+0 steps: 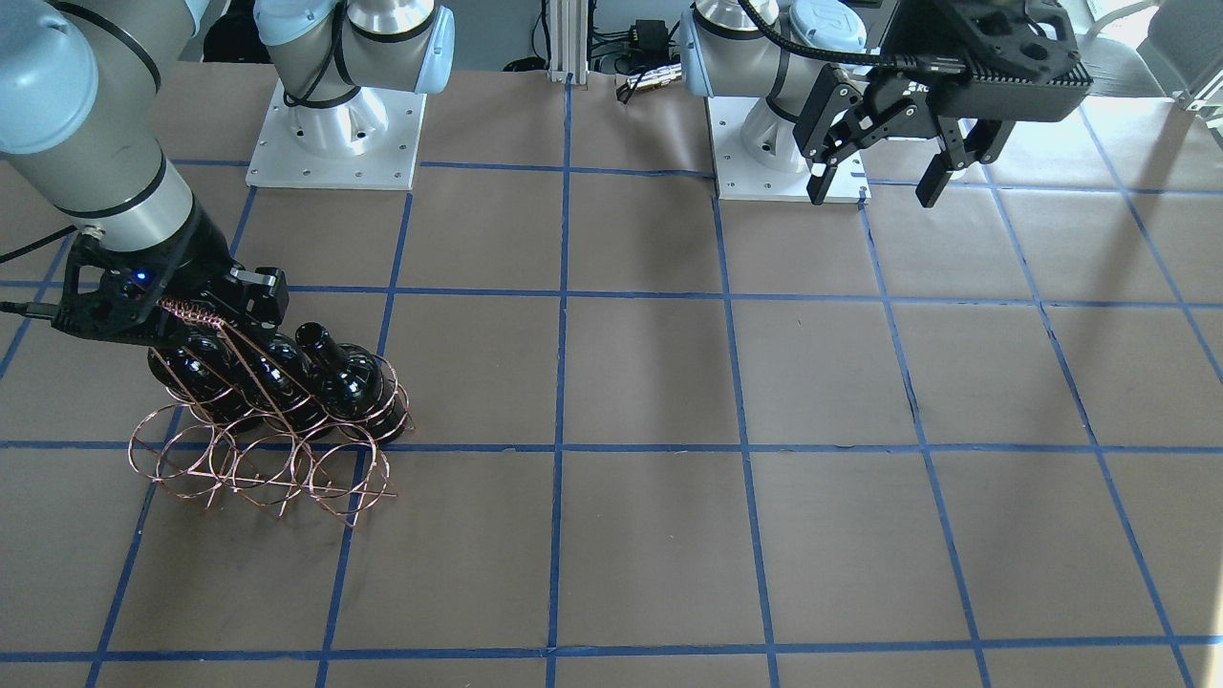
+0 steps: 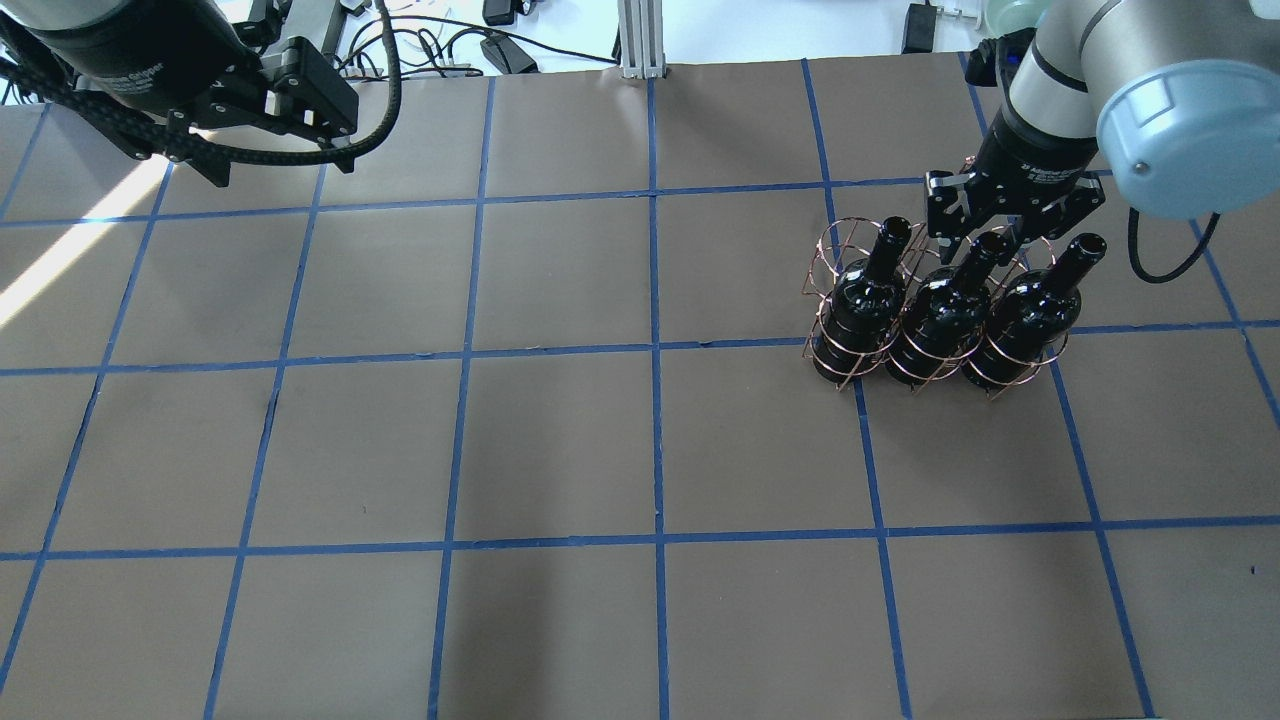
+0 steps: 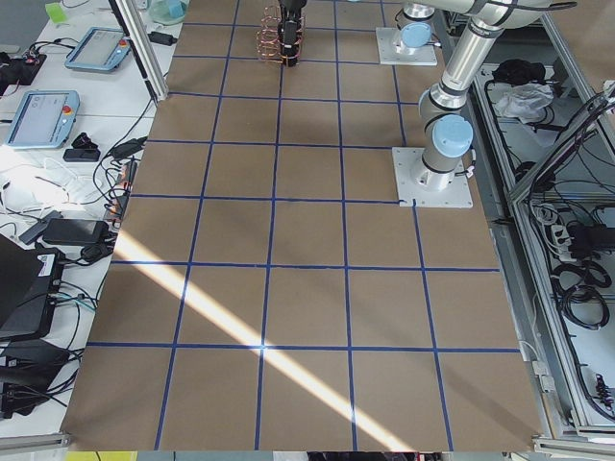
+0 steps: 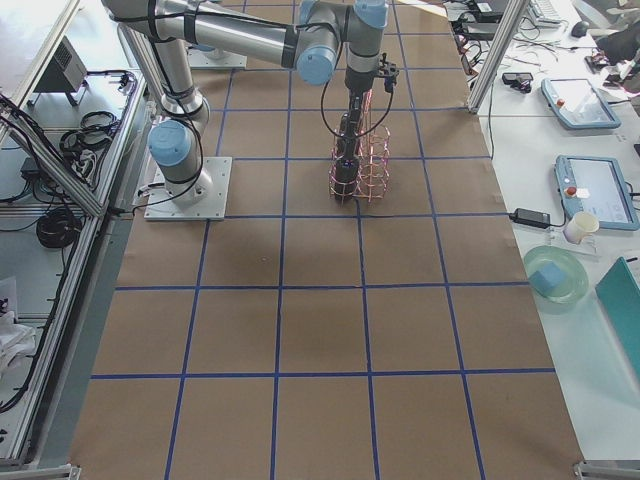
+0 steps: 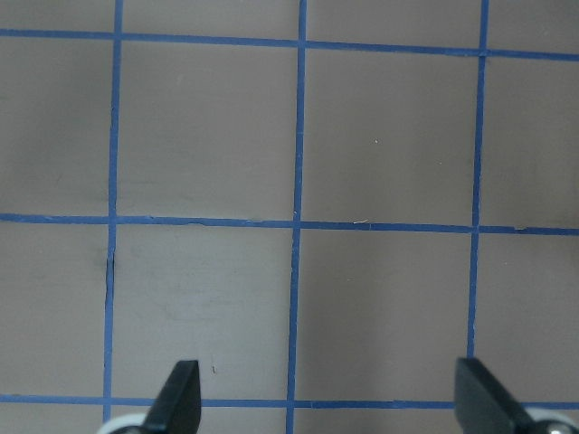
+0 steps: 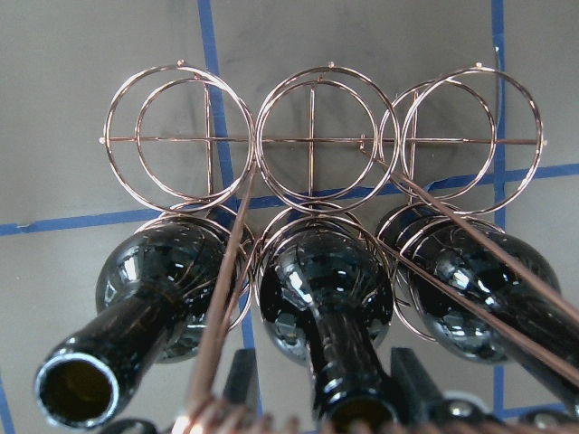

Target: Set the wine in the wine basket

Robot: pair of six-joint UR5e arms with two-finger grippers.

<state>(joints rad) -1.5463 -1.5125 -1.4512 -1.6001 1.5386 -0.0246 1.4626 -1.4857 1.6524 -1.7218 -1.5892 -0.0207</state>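
- Brown-paper table, blue tape grid.
- Wine basket: copper wire, stood on my right side.
- Wine bottles: three, black, stood in the basket's row nearer my base.
- My right gripper: unclenched, fingers flanked the basket's handle.
- My left gripper: spread wide, hung above table, well apart from basket.

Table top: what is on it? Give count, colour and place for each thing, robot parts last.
Table: one, brown, with a blue tape grid.
Basket: one, copper wire, on the robot's right side.
Bottles: three, black, standing in the basket's row nearer the robot; the far row holds none.
Left gripper: one, black, open, raised over bare table.
Right gripper: one, black, open, straddling the basket's handle.
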